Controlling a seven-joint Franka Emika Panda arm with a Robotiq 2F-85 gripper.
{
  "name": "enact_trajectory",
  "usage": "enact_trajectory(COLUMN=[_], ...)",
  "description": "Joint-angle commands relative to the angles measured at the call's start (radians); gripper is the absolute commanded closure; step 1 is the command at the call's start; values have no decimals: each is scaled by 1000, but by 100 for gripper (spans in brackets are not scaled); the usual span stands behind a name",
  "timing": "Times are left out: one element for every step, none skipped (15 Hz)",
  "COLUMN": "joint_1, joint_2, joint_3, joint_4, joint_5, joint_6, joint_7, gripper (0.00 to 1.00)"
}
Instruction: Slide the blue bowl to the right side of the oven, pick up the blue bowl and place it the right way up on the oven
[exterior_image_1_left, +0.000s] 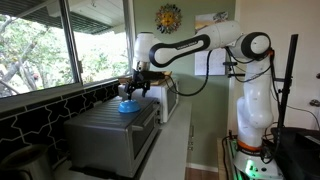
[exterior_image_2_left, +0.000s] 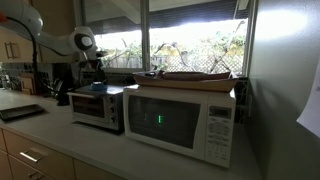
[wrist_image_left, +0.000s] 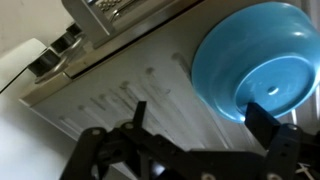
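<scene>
the tool (wrist_image_left: 200, 112) is hanging spread wide open, holding nothing, right by the blue bowl (wrist_image_left: 250, 55), which is sitting on top of the oven (exterior_image_1_left: 102, 122) and looking bottom up, so i think the sliding step is going on, needing a soft sideways push next.
</scene>
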Motion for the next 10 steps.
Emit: enact_trajectory(joint_1=[-5,-9,-12,-17,-20,-24,-28,-32,-36,-41], joint_2=[-40,-47,-51,-62,-69,-81,-92,-103,-113,-124], joint_3=[-26,-33,-39,-46,-52,-58,-63,-69,-73,-77], joint_4=[-40,-46,-50,-60,-65,-75,-85,-96,-105,-117], joint_5=[-38,-40,-40,-36,-32,-26,-22,-19,-21,-19], joint_6=[-28,-31,-35,-38,-43,-49,-51,-53,-53,-53], joint_7=[-26,-36,-46,-59,-69,-75,-85,-92,-100,-110], gripper=[0,0,0,0,0,0,0,0,0,0])
